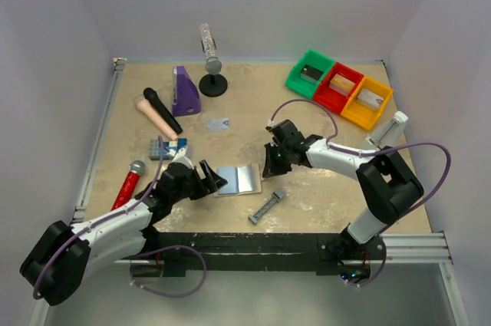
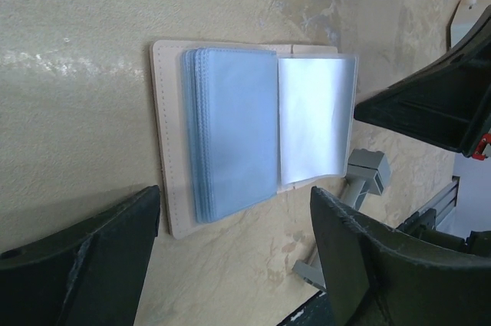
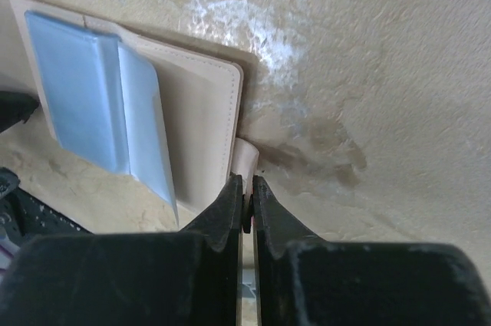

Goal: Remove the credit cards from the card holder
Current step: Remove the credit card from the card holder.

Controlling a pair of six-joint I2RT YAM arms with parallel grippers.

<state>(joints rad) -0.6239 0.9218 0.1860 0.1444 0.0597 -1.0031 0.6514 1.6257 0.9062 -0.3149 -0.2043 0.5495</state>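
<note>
The biggest worry is that the card holder [image 1: 238,180] may slide or lift off the table [image 1: 330,192] when the right gripper [image 3: 245,189] pulls, because nothing is pressing it down. If that happens, the whole holder comes along and no card comes out. The bit being pinched is very thin, so it could also slip out from between the fingers. The open holder could flop shut too, and then the blue sleeves inside would be hidden. The two grippers are close to each other, one on each side of the holder, so they could bump if both move in. A grey bar tool [image 1: 267,207] lies near the holder's front edge and could get knocked. The right gripper is closed tight at the right edge of the holder, and it looks like it is pinching a small tan flap that sticks out there, though it is hard to be sure the flap is really caught. The left gripper [image 1: 211,178] is open wide by the left edge of the holder and holds nothing. The holder lies open and flat in the middle of the table, between the two grippers. One pale credit card [image 1: 219,123] lies on the table farther back, well apart from the holder, and no cards can be made out in the sleeves
</note>
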